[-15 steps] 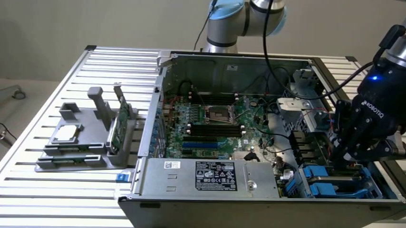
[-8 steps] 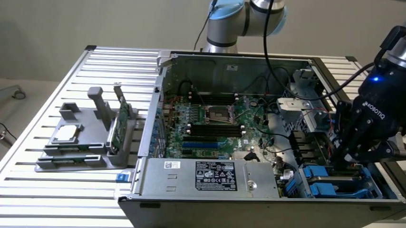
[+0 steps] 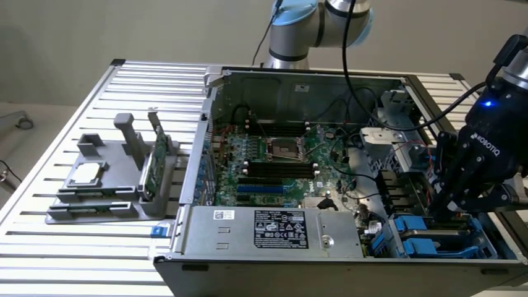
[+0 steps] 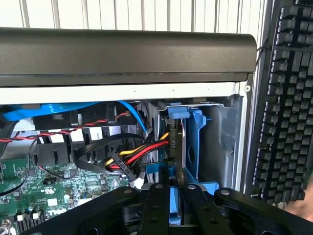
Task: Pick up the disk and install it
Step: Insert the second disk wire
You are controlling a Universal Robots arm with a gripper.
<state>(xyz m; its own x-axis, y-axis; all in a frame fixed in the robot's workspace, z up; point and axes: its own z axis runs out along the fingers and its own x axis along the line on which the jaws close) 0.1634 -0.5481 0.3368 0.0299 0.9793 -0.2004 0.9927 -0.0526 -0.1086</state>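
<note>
On the exterior view's left I see the grey plastic holder [image 3: 103,185] on the ribbed metal bench [image 3: 49,247], with a small square silver chip [image 3: 88,174] lying flat in it and a thin green circuit card [image 3: 155,162] standing on its edge; these are well apart from my work. In the middle is the open computer case [image 3: 305,80], sheet metal with hard edges, and inside it the green motherboard [image 3: 272,167] and the boxy power supply [image 3: 264,229] with its white label. At the exterior view's right my tool [image 4: 171,196] is low in the drive bay, its black fingers nearly closed on the bright blue carrier of the disk [image 4: 194,132], which stands on edge inside the grey metal bay [image 4: 220,132]. My worry is the bundle of red, yellow and black cables [image 4: 134,156] just beside the disk: if the disk goes in tilted, it could pinch them, or the smooth plastic carrier could jam against the bay wall. The plastic could also slip in the narrow grip. A black keyboard [image 4: 288,98] lies beyond the case.
</note>
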